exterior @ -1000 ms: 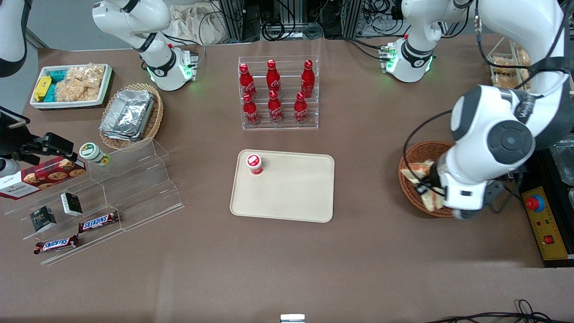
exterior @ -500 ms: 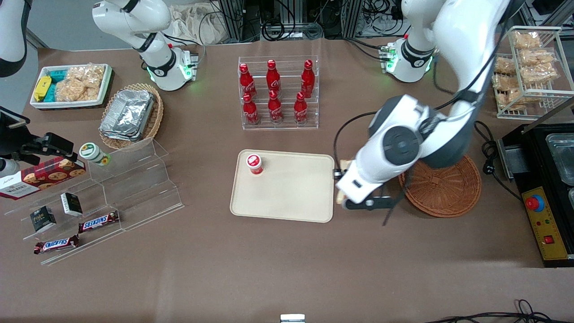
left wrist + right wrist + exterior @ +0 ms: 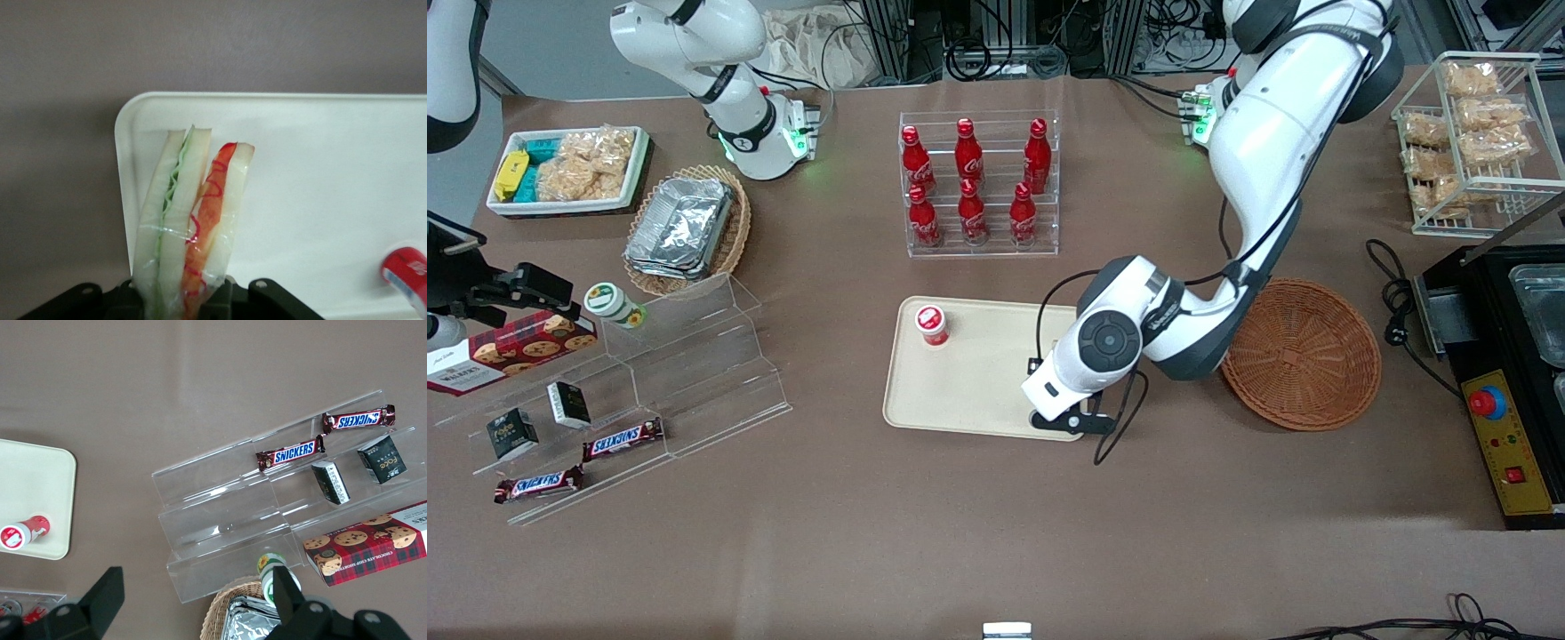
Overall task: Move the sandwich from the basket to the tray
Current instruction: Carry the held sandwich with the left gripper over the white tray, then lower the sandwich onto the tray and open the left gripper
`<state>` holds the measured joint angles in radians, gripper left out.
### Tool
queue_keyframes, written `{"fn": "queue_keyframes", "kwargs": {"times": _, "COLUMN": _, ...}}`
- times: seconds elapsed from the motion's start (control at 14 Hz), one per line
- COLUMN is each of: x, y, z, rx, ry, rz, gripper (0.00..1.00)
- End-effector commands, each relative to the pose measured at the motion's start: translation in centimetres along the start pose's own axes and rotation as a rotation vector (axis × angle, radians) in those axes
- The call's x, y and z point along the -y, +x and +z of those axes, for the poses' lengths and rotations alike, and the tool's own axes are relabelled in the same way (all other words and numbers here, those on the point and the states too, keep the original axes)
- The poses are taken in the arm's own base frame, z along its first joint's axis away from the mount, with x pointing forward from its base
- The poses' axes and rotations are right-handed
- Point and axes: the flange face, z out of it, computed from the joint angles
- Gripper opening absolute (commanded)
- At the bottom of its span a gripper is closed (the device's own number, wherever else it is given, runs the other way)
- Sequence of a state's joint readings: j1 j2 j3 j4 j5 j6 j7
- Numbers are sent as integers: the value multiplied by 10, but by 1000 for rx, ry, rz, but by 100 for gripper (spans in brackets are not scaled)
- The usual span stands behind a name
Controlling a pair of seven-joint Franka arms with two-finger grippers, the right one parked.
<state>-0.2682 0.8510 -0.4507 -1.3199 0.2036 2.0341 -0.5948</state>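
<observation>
Front and wrist views of the working arm over the tray. The gripper (image 3: 180, 303) was clenched on the sandwich (image 3: 190, 220), its jaws pressing the wrapped wedge from either side at its base. The sandwich stood on edge, with green filling between one pair of bread slices and red-orange filling between the other, under clear film. It hung above the tray (image 3: 320, 167), close to one rounded corner. Whether it touched the tray surface could not be told.

In the front view the wrist of the working arm hid both gripper and sandwich; it sat over the tray's (image 3: 978, 391) corner nearest the front camera, at the end toward the basket (image 3: 1303, 356). The basket lay on the brown counter (image 3: 960, 533) just beside the tray, toward the working arm's end, with nothing in it. A small red bottle (image 3: 931, 324) stood on the tray at the end away from the basket. A clear rack of red bottles (image 3: 978, 182) stood farther from the camera than the tray.
</observation>
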Motion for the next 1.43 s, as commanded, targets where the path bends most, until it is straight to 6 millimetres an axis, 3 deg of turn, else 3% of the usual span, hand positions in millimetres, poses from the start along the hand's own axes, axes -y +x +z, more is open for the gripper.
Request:
{"fn": "queue_keyframes", "kwargs": {"times": 0.0, "x": -7, "y": 3, "z": 7, "rx": -6, "ry": 16, "rz": 23, "gripper": 59}}
{"fn": "queue_keyframes", "kwargs": {"times": 0.07, "x": -5, "y": 4, "z": 15, "rx": 4, "ry": 20, "rz": 22, "gripper": 99}}
{"fn": "queue_keyframes", "kwargs": {"times": 0.21, "x": -5, "y": 4, "z": 17, "rx": 5, "ry": 23, "rz": 22, "gripper": 100}}
{"fn": "queue_keyframes", "kwargs": {"times": 0.5, "x": 1, "y": 8, "z": 1, "rx": -11, "ry": 20, "rz": 8, "gripper": 100}}
{"fn": "queue_keyframes", "kwargs": {"times": 0.64, "x": 9, "y": 10, "z": -34, "rx": -45, "ry": 23, "rz": -2, "gripper": 100}}
{"fn": "queue_keyframes", "kwargs": {"times": 0.86, "x": 58, "y": 13, "z": -101, "rx": -34, "ry": 62, "rz": -59, "gripper": 100}}
{"fn": "queue_keyframes", "kwargs": {"times": 1.07, "x": 105, "y": -23, "z": -159, "rx": -14, "ry": 129, "rz": -114, "gripper": 97}}
{"fn": "queue_keyframes", "kwargs": {"times": 1.21, "x": 129, "y": -57, "z": -178, "rx": -46, "ry": 140, "rz": -144, "gripper": 94}}
{"fn": "queue_keyframes", "kwargs": {"times": 1.36, "x": 152, "y": -91, "z": -181, "rx": -95, "ry": 156, "rz": -90, "gripper": 94}}
